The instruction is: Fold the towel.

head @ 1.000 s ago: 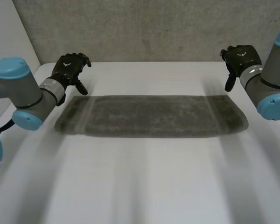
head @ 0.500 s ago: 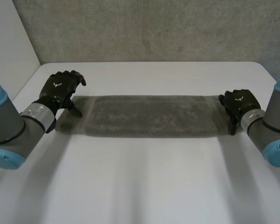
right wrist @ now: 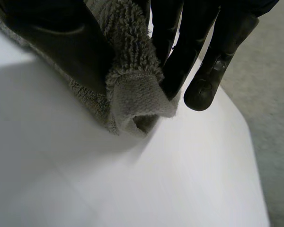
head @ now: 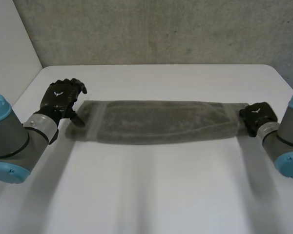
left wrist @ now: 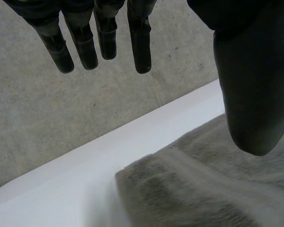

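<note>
The grey towel (head: pixel 156 122) lies in a long strip across the white table (head: pixel 151 195), nearer its far edge. My right hand (head: pixel 256 115) pinches its right end, while my left hand (head: pixel 61 97) hovers slack-fingered over the left end, apparently not touching.

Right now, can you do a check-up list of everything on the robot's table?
Surface: white table, bare apart from the towel.
Job's things: grey towel, lying in a long strip across the table.
Clutter: nothing seen.
Hands: left hand open, fingers loosely curled, at the towel's left end with the thumb above a corner, gripping nothing. Right hand shut on the towel, pinching its right end between thumb and fingers.
Cables: nothing seen.
Surroundings: grey concrete wall behind the table.
</note>
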`<action>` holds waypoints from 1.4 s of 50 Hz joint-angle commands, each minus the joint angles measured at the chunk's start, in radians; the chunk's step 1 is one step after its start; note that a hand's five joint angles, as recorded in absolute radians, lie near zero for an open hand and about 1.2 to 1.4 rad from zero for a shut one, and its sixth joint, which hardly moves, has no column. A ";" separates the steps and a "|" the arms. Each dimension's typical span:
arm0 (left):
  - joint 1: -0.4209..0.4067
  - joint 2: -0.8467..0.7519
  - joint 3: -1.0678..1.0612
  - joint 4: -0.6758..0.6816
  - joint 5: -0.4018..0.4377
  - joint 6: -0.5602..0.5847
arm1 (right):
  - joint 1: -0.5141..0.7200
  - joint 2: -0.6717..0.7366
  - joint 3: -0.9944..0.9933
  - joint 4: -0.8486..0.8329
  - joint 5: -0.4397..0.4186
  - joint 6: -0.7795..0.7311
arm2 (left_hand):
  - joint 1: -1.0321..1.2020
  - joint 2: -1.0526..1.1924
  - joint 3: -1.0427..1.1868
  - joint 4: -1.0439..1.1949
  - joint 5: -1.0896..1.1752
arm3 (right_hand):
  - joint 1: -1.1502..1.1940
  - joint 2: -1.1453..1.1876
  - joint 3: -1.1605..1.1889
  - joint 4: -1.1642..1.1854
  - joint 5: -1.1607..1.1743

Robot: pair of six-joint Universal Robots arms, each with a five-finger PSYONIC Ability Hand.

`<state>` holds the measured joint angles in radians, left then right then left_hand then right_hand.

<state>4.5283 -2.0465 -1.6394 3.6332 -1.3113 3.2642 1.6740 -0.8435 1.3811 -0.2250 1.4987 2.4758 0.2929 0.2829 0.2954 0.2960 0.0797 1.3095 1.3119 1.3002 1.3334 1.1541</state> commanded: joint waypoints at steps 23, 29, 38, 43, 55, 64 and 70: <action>0.000 -0.001 -0.007 0.013 0.000 0.000 | 0.261 -0.111 -0.462 0.196 0.025 -0.124 | -0.065 -0.055 -0.067 -0.068 -0.026 | 0.087 0.084 0.096 0.063 0.068; -0.002 -0.001 -0.008 0.013 0.000 0.003 | 0.562 0.019 -0.470 0.181 0.037 -0.138 | -0.065 -0.055 -0.067 -0.068 -0.026 | -0.040 -0.043 -0.031 -0.064 -0.059; -0.002 -0.006 -0.017 0.021 0.001 0.005 | 0.664 0.173 -0.465 0.184 0.153 -0.250 | -0.065 -0.055 -0.067 -0.068 -0.026 | -1.135 -1.137 -1.126 -1.159 -1.154; -0.005 -0.012 -0.020 0.045 0.001 0.006 | 0.616 0.133 -0.416 0.188 0.206 -0.216 | -0.065 -0.055 -0.067 -0.068 -0.026 | -1.135 -1.137 -1.126 -1.159 -1.154; -0.009 -0.023 -0.020 0.048 0.001 0.008 | 0.351 -0.129 -0.026 0.144 0.120 0.080 | -0.065 -0.055 -0.067 -0.068 -0.026 | -1.135 -1.137 -1.126 -1.159 -1.154; -0.014 -0.026 -0.022 0.048 0.003 0.008 | 0.202 -0.146 0.168 0.099 -0.041 0.155 | -0.065 -0.055 -0.067 -0.068 -0.026 | -0.952 -0.954 -0.943 -0.976 -0.971; -0.017 -0.032 -0.022 0.048 0.001 0.008 | 0.179 -0.117 0.182 0.042 -0.044 0.153 | -0.065 -0.055 -0.067 -0.068 -0.026 | -0.520 -0.522 -0.511 -0.544 -0.539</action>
<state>4.5140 -2.0745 -1.6613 3.6815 -1.3095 3.2720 1.8752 -0.9924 1.5501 -0.1316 1.4640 2.6342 0.2928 0.2825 0.2953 0.2923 0.0785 0.5333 0.5409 0.5362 0.5387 0.3762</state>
